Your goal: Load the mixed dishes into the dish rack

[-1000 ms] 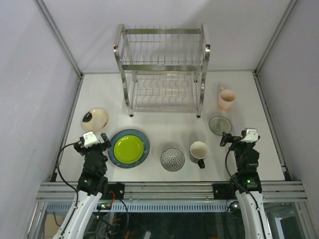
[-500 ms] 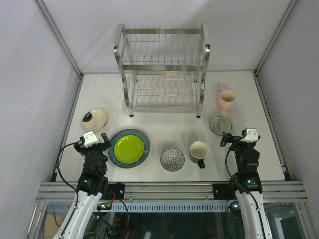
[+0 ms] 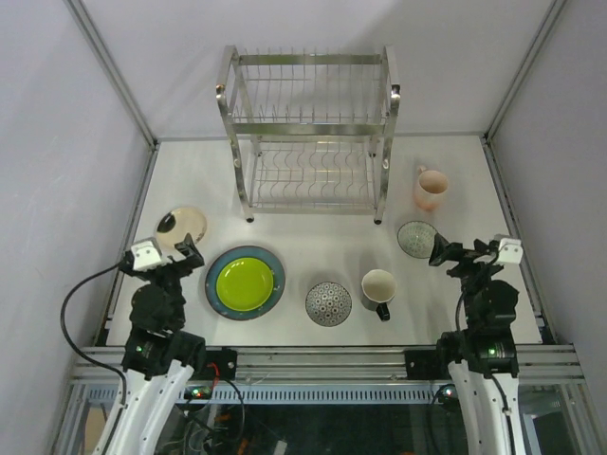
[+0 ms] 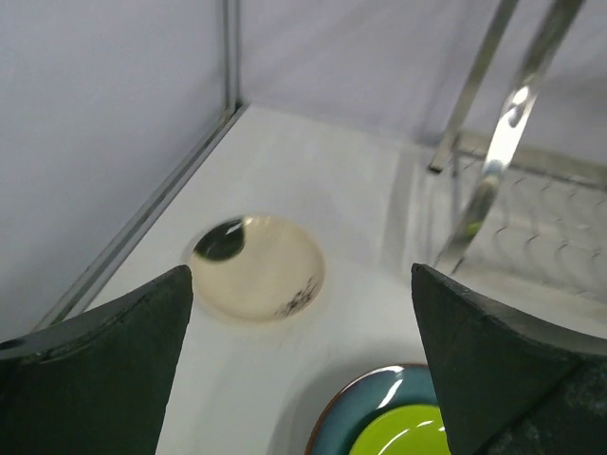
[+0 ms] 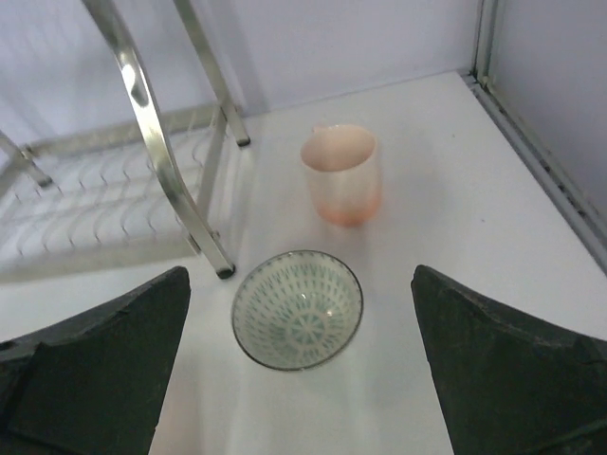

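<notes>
The steel dish rack stands empty at the back. The cream black-marked plate lies at the left. The lime-green plate lies on the blue-grey plate. The patterned bowl and cream mug are at the front centre. The grey-green saucer and pink mug are at the right. My left gripper is open and empty, just short of the cream plate. My right gripper is open and empty, near the saucer.
Grey walls with metal frame rails close in the white table on three sides. A rack post stands left of the pink mug. The blue-grey plate's rim lies under my left gripper's right finger.
Both wrists have swung outward, the left one to the left and the right one to the right. No dish has moved.
</notes>
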You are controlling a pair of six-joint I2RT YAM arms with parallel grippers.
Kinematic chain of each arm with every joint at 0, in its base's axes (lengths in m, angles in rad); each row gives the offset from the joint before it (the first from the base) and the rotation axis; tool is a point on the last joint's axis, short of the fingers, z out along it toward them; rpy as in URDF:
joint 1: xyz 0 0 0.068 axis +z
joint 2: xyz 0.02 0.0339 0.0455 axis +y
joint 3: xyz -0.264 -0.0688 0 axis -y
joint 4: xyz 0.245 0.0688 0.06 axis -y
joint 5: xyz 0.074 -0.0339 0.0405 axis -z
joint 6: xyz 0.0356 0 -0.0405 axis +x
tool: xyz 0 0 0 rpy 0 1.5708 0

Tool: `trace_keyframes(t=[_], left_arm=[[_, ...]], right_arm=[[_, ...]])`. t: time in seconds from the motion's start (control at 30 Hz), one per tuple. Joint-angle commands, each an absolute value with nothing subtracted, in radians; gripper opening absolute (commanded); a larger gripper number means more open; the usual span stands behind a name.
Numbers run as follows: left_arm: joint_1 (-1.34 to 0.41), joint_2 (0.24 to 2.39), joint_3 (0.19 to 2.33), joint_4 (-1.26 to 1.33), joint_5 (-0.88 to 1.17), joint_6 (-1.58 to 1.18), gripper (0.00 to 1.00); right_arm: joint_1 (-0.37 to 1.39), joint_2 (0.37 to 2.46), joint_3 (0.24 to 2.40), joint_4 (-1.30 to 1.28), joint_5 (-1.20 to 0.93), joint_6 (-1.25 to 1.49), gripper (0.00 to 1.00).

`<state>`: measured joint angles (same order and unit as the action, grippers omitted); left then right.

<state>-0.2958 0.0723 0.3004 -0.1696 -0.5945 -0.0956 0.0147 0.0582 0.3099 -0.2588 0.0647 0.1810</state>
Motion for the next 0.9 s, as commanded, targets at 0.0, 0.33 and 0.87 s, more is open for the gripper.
trace_keyframes(t=[0.0,0.33,0.87], left_arm=[[-0.289,0.162,0.484,-0.165,-0.424,-0.088,1.00],[-0.289,0.329,0.811,-0.429,-0.432,-0.232,1.00],[-0.289,0.628,0.998,-0.574,-0.230,-0.230,1.00]], right_arm=[[0.018,0.139,0.404,-0.240,0.105,0.389,1.00],[0.009,0.281,0.614,-0.272,-0.203,0.304,1.00],[0.002,0.745,0.678,-0.037,-0.574,0.250,0.95]])
